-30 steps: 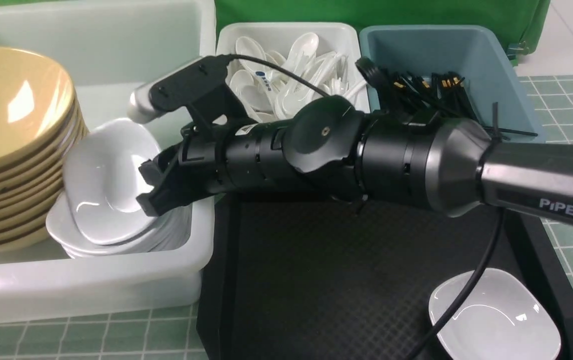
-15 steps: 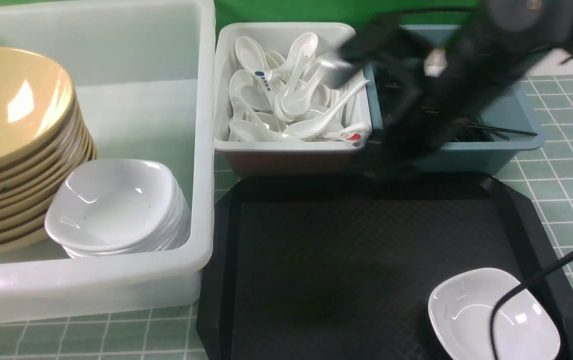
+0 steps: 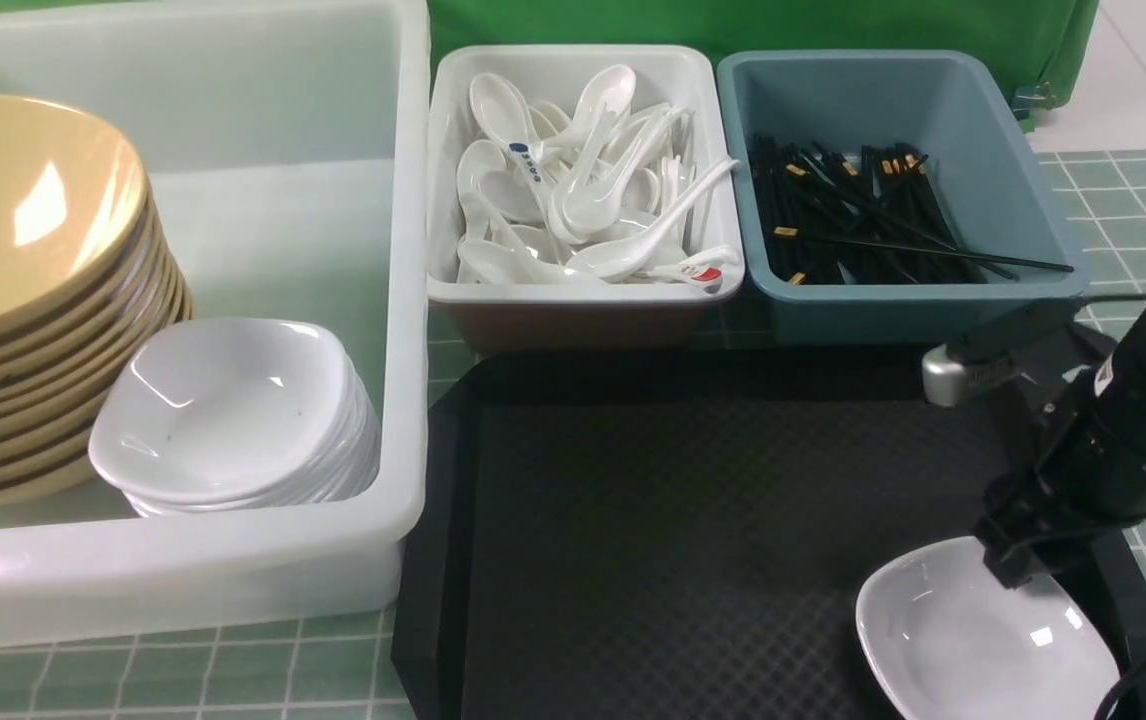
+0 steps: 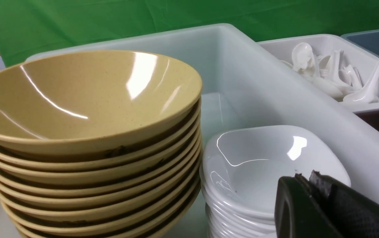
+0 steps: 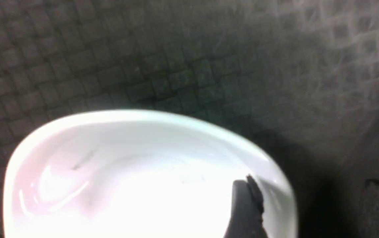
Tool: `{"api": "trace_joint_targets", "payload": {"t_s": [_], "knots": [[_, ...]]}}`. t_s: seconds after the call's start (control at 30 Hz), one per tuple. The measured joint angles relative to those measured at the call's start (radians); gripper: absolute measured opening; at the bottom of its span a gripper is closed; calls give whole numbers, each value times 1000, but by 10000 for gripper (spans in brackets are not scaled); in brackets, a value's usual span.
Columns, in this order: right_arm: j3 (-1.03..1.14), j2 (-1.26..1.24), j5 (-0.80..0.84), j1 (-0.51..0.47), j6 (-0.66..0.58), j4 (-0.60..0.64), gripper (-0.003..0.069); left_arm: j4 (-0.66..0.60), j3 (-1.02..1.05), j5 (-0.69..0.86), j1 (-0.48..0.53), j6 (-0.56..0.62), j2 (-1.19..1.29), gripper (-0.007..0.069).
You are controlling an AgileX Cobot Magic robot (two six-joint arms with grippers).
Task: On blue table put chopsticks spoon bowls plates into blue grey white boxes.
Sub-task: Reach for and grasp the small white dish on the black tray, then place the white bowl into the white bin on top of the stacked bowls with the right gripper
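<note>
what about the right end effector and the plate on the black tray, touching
Cannot tell. The right wrist view shows one finger of the right end effector over the plate rim, but glare hides any gap; front view shows only overlap.

left claw (image 4: 305, 178): fingers pressed together | right arm (image 3: 1138, 400): slants down from the right side | right claw (image 3: 1018, 562): pointing down, one finger (image 5: 245, 208) visible, spread unclear

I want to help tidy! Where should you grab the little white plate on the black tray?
Probably pinch the raised rim at its far right side, coming down from above: the plate lies flat and shallow on the tray, so only that upturned edge gives fingers a hold.
</note>
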Motion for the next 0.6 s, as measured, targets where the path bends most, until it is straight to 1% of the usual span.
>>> {"api": "trace_joint_targets", "payload": {"t_s": [0.03,0.1,0.13,0.17,0.23,0.33,0.4,0.5,0.57,0.6], "knots": [[5,22,-2,0,-12,62,454,0,5,-5,0,0,0,4],[7,48,4,0,-50,139,426,0,7,-9,0,0,0,4],[7,51,4,0,-50,148,422,0,7,-10,0,0,0,4],[7,69,15,0,-95,205,380,0,7,-11,0,0,0,4],[7,81,28,0,-145,275,304,0,7,-11,0,0,0,4],[-6,71,67,0,-232,399,141,3,7,-11,0,0,0,4],[-47,39,116,0,-288,498,78,3,7,-12,0,0,0,4],[-131,-8,151,13,-335,594,76,3,7,-18,0,0,0,4],[-192,-36,157,46,-344,634,76,3,7,-20,0,0,0,4],[-249,-54,146,83,-350,652,76,3,9,-25,0,0,0,4]]}}
